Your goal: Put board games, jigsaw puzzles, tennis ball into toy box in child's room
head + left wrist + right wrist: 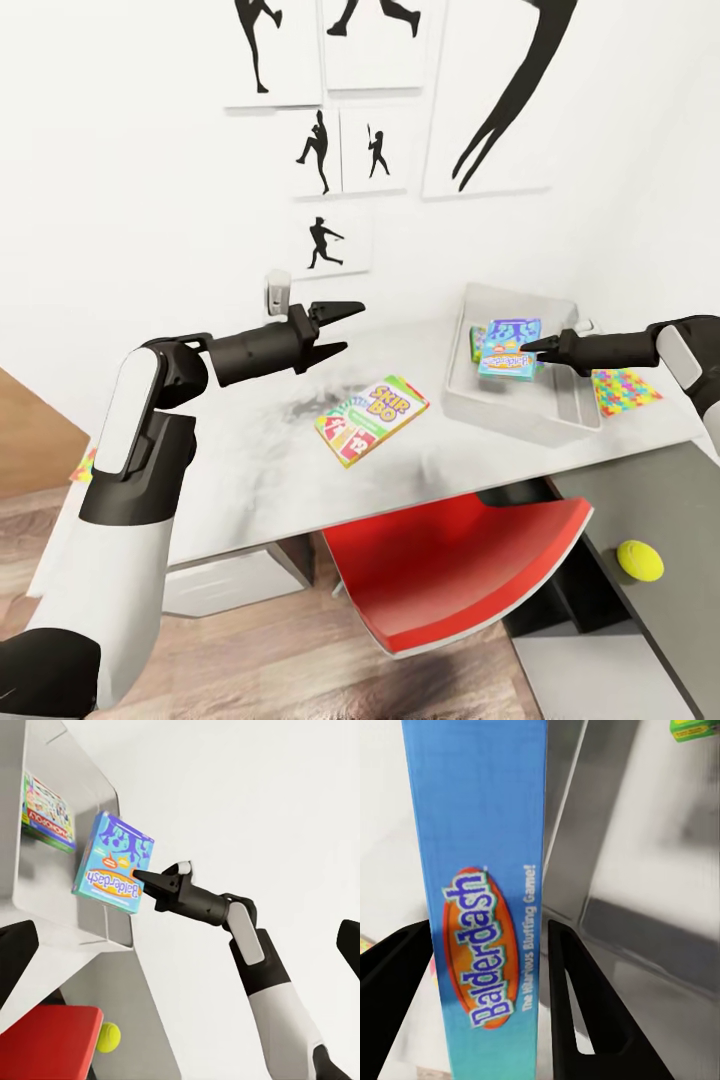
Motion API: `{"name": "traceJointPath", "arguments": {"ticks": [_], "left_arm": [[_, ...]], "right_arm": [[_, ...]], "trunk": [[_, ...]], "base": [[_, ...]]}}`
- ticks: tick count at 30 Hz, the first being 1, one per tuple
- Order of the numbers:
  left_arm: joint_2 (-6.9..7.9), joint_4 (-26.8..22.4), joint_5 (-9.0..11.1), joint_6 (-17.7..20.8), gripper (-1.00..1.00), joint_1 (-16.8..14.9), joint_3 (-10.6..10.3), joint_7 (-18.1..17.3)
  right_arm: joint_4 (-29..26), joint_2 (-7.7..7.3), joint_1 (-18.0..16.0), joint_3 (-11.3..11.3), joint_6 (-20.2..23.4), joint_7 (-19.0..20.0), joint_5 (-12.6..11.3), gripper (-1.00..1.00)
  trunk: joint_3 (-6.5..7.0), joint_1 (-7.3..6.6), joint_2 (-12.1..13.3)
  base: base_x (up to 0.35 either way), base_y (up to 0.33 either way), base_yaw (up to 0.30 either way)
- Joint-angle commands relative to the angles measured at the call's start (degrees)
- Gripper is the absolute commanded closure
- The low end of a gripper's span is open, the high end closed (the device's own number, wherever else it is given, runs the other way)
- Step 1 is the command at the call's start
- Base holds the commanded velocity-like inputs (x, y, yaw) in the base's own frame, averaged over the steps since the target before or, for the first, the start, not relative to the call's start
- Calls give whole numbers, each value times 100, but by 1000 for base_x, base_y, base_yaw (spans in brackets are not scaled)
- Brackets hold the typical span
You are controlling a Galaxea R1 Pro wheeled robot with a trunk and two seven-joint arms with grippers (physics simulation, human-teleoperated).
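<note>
Toy box (470,395): grey tray on the table (260,470), toward the right arm's side. One green-edged game box (46,810) lies inside it. The right gripper (530,348) is clamped on the blue Balderdash box (508,352), one finger on each flat face, holding it above the tray's interior; whether the box touches the tray cannot be told. The Skip-Bo box (371,419) lies flat on the table, outside the tray and just beside it. One puzzle board (625,389) lies on the table to the right of the tray. The tennis ball (640,560) sits below table level, beside the red chair (450,570). The left gripper (342,328) hangs above the table, fingers spread, holding nothing.
</note>
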Motion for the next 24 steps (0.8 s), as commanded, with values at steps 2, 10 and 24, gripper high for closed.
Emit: {"name": "traceJointPath", "arguments": {"ticks": [2,10,24], "left_arm": [[-3,-4,59,8,-100,-11,-2,60],[-2,-4,59,8,-100,-18,-9,60],[-3,-4,60,8,-100,-20,-14,60]], "right_arm": [[-1,-10,-6,32,17,20,-19,100],[-1,-8,-6,32,17,20,-19,100],[-1,-2,-6,32,17,20,-19,100]], "trunk": [[-27,2,-8],[-102,2,-8],[-233,2,-8]], "base": [[0,0,0],[0,0,0],[0,0,0]]}}
